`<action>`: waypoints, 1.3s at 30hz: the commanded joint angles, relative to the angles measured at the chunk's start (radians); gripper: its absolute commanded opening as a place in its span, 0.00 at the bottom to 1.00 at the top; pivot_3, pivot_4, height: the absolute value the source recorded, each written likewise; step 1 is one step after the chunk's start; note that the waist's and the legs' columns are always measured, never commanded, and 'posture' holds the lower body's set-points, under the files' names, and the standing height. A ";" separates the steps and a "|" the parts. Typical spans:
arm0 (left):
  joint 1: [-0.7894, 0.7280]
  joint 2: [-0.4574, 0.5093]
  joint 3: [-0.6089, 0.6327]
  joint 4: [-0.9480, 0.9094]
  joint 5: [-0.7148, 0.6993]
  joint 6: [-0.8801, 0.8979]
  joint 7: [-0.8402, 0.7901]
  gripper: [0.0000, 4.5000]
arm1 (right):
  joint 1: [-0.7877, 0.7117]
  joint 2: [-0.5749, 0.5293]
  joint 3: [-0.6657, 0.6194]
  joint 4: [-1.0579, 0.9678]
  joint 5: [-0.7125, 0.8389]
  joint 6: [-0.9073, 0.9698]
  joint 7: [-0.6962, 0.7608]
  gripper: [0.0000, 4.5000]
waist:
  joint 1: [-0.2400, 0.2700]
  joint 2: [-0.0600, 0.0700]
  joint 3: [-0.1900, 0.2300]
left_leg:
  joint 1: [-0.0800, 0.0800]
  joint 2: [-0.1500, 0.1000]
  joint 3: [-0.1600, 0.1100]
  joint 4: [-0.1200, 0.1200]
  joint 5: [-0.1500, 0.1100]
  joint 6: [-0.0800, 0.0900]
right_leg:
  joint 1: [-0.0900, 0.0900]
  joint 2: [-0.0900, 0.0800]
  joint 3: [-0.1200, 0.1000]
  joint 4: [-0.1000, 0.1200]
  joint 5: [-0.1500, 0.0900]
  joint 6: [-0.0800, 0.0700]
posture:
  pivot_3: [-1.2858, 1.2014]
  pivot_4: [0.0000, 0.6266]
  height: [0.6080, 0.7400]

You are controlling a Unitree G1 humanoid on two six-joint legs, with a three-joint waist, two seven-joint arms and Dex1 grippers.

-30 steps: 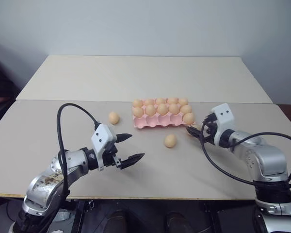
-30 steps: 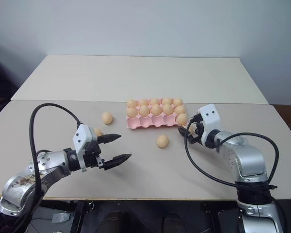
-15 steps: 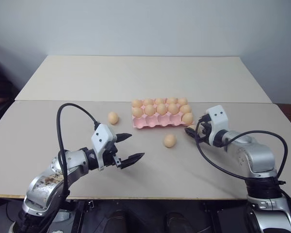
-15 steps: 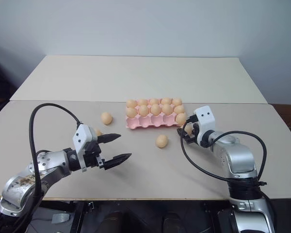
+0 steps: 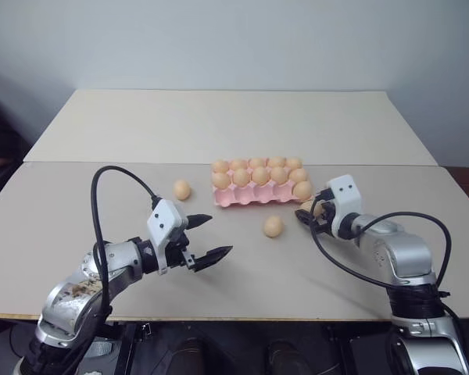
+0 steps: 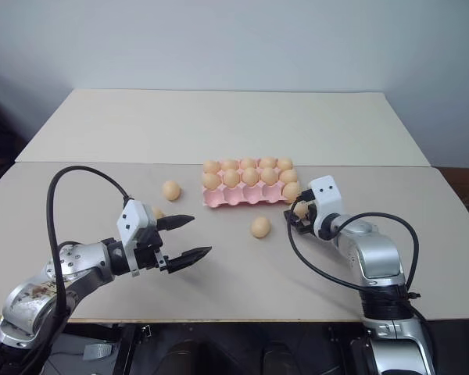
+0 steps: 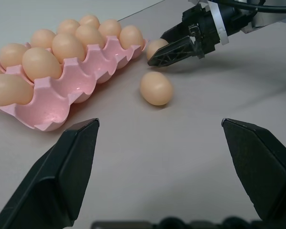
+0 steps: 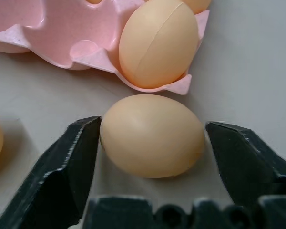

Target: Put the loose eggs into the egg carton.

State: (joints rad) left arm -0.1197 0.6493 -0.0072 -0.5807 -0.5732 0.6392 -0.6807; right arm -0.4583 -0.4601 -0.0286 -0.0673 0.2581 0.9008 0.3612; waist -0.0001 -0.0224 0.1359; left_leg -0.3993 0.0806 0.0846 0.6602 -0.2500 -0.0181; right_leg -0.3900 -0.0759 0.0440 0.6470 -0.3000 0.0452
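Bracketing a smooth tan-orange oval egg (image 8: pixel 151 135), the right gripper (image 8: pixel 152 157) has its two black fingers one on each side of the shell: one finger touches it, while a thin gap shows at the other, so a firm grasp cannot be confirmed. This egg lies on the beige table (image 5: pixel 219 125), just beside the near right corner of the flat pale pink moulded egg carton (image 5: pixel 254 197), right of frame centre in the head views. The carton's back two rows and its right end cup hold eggs; its front row has empty cups. The left gripper (image 5: pixel 206 237), at lower left, has its jaws spread wide and empty above the table. A second loose egg (image 5: pixel 273 226) lies below the carton. A third loose egg (image 5: pixel 182 190) lies left of the carton.
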 commanded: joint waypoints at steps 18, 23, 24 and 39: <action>0.018 0.011 0.055 -0.031 -0.002 -0.008 0.016 1.00 | -0.114 -0.026 0.013 -0.205 0.060 0.027 0.086 0.61 | -0.010 0.000 0.000 | 0.000 0.000 0.000 0.000 0.000 0.000 | 0.000 0.000 0.000 0.000 0.000 0.000 | 0.52 0.24 1.00; 0.014 0.001 0.039 -0.037 0.003 -0.008 0.029 1.00 | -0.180 0.023 0.069 -0.076 0.012 -0.032 0.072 0.61 | -0.011 0.000 0.000 | -0.001 0.000 0.000 0.000 0.000 0.000 | -0.001 0.000 -0.001 0.000 0.000 0.000 | 0.52 0.24 1.00; 0.014 -0.001 0.037 -0.040 0.004 -0.008 0.032 1.00 | -0.187 0.029 0.078 -0.056 0.003 -0.042 0.071 0.61 | -0.010 0.000 0.000 | -0.001 0.000 -0.001 0.000 0.000 0.000 | -0.001 0.000 -0.001 0.000 0.000 0.000 | 0.52 0.24 1.00; 0.050 -0.002 0.053 -0.075 0.001 -0.004 0.054 1.00 | -0.217 0.041 0.116 0.053 -0.076 -0.156 0.090 0.61 | -0.012 0.000 0.000 | -0.002 0.000 0.000 0.000 0.000 0.000 | -0.002 0.000 -0.001 0.000 0.000 0.000 | 0.52 0.24 1.00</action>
State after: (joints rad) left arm -0.0659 0.6472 0.0238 -0.6179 -0.5652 0.6395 -0.6334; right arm -0.6509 -0.4207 0.0893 -0.0031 0.1989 0.7865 0.4543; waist -0.0125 -0.0223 0.1360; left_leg -0.4015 0.0808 0.0842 0.6599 -0.2498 -0.0185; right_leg -0.3923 -0.0759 0.0433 0.6473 -0.2999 0.0452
